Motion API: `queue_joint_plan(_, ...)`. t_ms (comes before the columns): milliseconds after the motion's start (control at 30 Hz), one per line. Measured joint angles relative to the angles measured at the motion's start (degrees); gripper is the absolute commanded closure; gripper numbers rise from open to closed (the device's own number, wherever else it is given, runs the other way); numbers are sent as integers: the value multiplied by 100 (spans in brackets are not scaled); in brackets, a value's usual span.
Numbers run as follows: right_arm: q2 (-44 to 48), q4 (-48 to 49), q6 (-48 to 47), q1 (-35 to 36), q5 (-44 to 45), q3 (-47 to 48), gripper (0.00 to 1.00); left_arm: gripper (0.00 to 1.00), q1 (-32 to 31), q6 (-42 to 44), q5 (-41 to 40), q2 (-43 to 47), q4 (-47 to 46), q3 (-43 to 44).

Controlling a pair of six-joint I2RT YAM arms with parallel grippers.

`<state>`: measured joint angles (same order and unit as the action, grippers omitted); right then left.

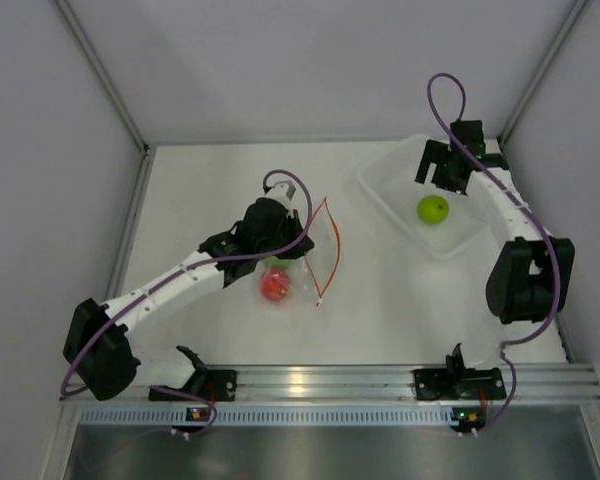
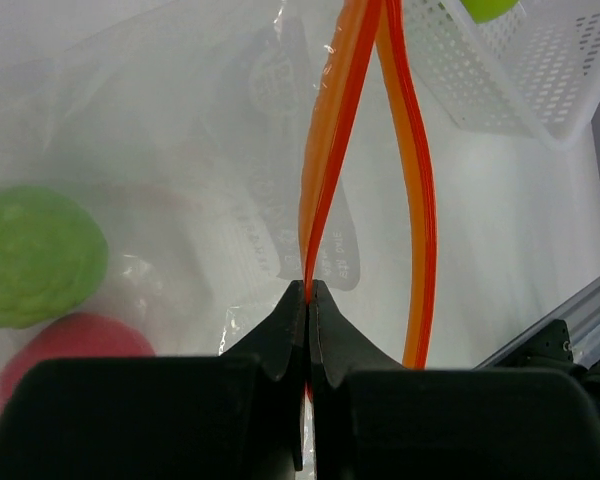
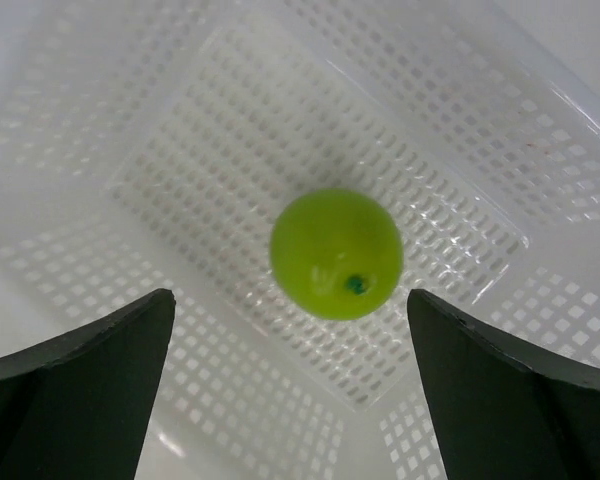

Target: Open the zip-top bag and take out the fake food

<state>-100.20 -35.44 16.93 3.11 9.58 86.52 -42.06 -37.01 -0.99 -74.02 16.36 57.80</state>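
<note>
Only one bit of print to report: a grey printed patch [image 2: 325, 250] on the clear plastic of the zip-top bag [image 2: 210, 130], seen in the left wrist view. Its small characters are too blurred to read. Nothing else carries lettering, numbers or a brand.

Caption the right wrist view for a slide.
Open right gripper above a lime-green ball lying in the white perforated basket.

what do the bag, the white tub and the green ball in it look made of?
Zip-top bag: thin clear plastic film, glossy and crinkled.
Its zip strip: orange-red flexible plastic, bowing.
White tub: rigid moulded plastic, milky, with walls in a perforated grid.
Green ball: probably hard plastic, smooth and shiny, with a highlight.
</note>
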Motion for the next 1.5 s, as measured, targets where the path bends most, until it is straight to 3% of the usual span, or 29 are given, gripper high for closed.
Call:
queue_joint_plan(200, 1832, 507, 291, 264, -1241, -955, 26, 100, -2, -232, 289, -332, -258, -48)
queue_joint_plan(267, 2457, 673, 435, 739, -1475, -1300, 31, 100, -2, -299, 291, -393, -302, -48)
queue_joint_plan(433, 3475, 1674, 1119, 2645, -1799, -2332, 57, 100, -20, -428, 289, -452, -321, -35)
queue_joint_plan(600, 3713, 2308, 1851, 3289, -1759, -3263, 70, 100, -260, -564, 105, -503, -315, 195)
queue_joint_plan(933, 3755, 2555, 2251, 3353, -957, -3565, 80, 100, -1322, -1259, -739, -562, -837, 560)
queue_joint_plan(1300, 3969, 1681, 1523, 3353, -4, -3547, 86, 100, -1510, -1915, -1360, -704, -1473, 546)
queue_joint_plan(1500, 3499, 999, 885, 3307, 592, -3265, 90, 100, -1510, -2009, -1508, -678, -1606, 409)
